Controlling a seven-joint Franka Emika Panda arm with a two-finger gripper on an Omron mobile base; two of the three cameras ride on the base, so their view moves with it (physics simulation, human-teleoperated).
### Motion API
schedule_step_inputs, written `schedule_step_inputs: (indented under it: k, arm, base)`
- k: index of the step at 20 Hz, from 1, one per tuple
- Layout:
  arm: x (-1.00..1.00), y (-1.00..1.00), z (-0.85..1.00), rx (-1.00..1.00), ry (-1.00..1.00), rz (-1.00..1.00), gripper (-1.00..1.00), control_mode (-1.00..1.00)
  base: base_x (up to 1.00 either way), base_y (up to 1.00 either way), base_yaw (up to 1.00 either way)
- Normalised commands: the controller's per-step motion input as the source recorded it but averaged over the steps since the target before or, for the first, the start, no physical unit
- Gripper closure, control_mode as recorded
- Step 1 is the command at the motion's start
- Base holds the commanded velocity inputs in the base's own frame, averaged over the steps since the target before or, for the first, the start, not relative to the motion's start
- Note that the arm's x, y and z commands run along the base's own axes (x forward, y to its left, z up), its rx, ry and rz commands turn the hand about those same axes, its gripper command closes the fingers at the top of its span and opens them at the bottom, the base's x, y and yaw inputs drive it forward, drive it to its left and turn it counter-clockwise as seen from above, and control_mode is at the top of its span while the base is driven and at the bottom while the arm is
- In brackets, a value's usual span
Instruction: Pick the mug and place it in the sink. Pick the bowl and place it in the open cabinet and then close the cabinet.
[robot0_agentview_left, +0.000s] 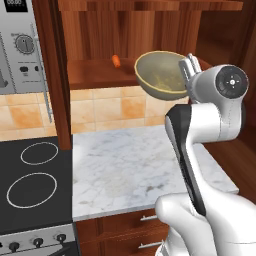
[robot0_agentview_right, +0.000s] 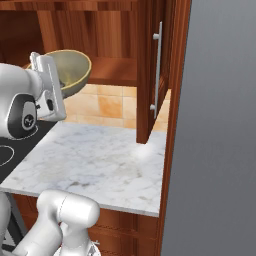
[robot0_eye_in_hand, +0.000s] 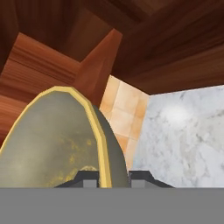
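The olive-tan bowl (robot0_agentview_left: 160, 74) hangs tipped on its side in the air, just in front of the open wooden cabinet (robot0_agentview_left: 100, 30) and level with its lower shelf (robot0_agentview_left: 95, 72). My gripper (robot0_agentview_left: 188, 70) is shut on the bowl's rim. From the right side the bowl (robot0_agentview_right: 72, 70) shows its hollow past my wrist. In the hand view the bowl's pale rim (robot0_eye_in_hand: 101, 131) runs up between my fingertips (robot0_eye_in_hand: 89, 176). The cabinet's right door (robot0_agentview_right: 152, 70) stands open with its silver bar handle. The mug and the sink are out of view.
A small orange thing (robot0_agentview_left: 116, 61) lies on the cabinet shelf. Below is a white marble counter (robot0_agentview_left: 130, 170) with a black stovetop (robot0_agentview_left: 32, 180) to its left and drawers (robot0_agentview_left: 145, 235) underneath. A grey wall (robot0_agentview_right: 220, 125) bounds the right side.
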Motion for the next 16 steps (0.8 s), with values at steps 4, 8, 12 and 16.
schedule_step_inputs:
  k: [4,8,12,16]
  arm:
    - [0.27,-0.06,0.17,0.0,0.01,0.0,1.0,-1.0]
    - [0.33,-0.15,0.13,0.0,0.0,0.0,1.0,-1.0]
    - [0.31,-0.16,0.11,0.0,0.0,0.0,1.0,-1.0]
    - [0.41,-0.11,0.1,0.0,0.0,0.0,1.0,-1.0]
  base:
    - [0.0,0.0,0.0]
    - [0.0,0.0,0.0]
    - [0.0,0.0,0.0]
    - [0.0,0.0,0.0]
